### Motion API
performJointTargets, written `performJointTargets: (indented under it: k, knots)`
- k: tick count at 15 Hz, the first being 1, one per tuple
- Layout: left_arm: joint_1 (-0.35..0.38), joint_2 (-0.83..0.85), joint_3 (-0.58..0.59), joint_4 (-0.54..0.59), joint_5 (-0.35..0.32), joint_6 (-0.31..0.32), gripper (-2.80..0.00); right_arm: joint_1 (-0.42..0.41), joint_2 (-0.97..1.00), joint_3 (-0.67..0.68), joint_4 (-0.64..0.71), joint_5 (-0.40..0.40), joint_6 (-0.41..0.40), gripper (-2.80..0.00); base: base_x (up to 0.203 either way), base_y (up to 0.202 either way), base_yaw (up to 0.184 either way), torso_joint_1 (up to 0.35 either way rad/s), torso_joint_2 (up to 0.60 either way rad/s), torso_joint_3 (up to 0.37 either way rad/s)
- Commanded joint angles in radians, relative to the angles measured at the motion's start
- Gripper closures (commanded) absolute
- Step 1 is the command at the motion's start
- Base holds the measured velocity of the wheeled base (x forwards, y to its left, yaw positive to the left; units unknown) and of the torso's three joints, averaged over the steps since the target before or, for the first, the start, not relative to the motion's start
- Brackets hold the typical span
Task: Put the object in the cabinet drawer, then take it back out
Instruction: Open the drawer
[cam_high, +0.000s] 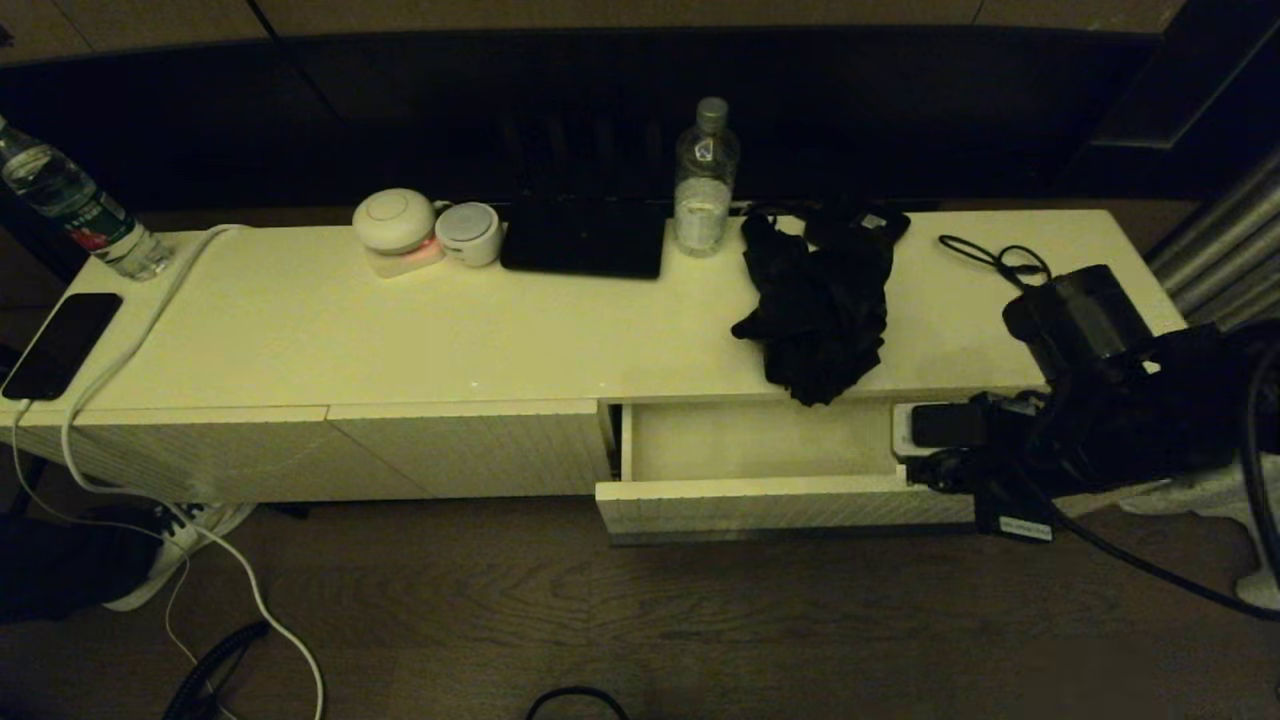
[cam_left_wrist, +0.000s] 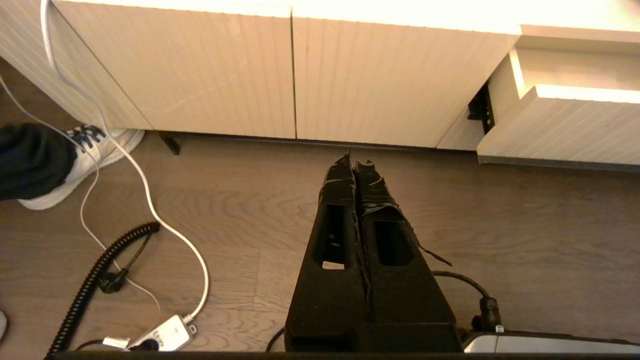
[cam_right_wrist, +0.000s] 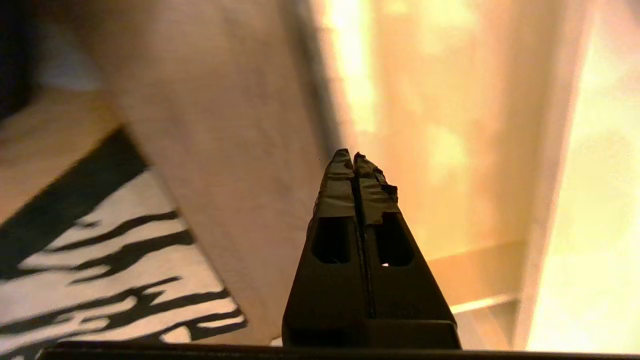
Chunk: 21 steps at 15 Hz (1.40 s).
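The long cream surface (cam_high: 400, 330) of the low cabinet spans nearly the whole head view, running left to right, with ribbed cream panels (cam_high: 300, 450) closing its front on the left. At its right end the cabinet drawer (cam_high: 760, 470) stands pulled out toward the robot, its pale floor bare and its ribbed front facing the wooden floor (cam_high: 600, 620).

The object (cam_high: 818, 305), a crumpled black fabric bundle, lies on the surface directly above the open drawer. Its long axis runs from the back of the surface toward the front edge, leaning slightly to the left as it nears the front; its lower tip hangs a little over that edge, above the drawer's interior. Nothing grips it.

The right arm's dark mass sits at the drawer's right end. In the right wrist view the right claw (cam_right_wrist: 354, 157) has its taped fingers pressed together, pinching nothing, pointing at a cream panel close ahead.

The left claw (cam_left_wrist: 354, 162) hangs low over the floor in front of the closed panels, well left of the drawer, fingers likewise pressed together and empty.

Smaller things line the back of the surface: a flat black slab (cam_high: 583, 240), a clear water bottle (cam_high: 705, 180) just left of the object, a thin black looped cable (cam_high: 995, 258) to its right, and two round white gadgets (cam_high: 425, 232).
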Motion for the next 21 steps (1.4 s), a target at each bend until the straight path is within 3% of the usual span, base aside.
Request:
performJointTargets:
  k: [1, 12, 21]
  knots:
    - [0.001, -0.002, 0.0, 0.0, 0.0, -0.001, 0.0, -0.012, 0.078, -0.01, -0.052, -0.011, -0.004, 0.0, 0.0, 0.0, 0.0, 0.0, 0.0, 0.0]
    - [0.001, -0.002, 0.0, 0.0, 0.0, -0.001, 0.0, -0.033, 0.164, -0.083, -0.137, -0.011, 0.016, 0.0, 0.0, 0.0, 0.0, 0.0, 0.0, 0.0]
    - [0.001, -0.002, 0.0, 0.0, 0.0, -0.001, 0.0, -0.031, 0.11, 0.069, -0.128, -0.011, 0.017, 0.0, 0.0, 0.0, 0.0, 0.0, 0.0, 0.0]
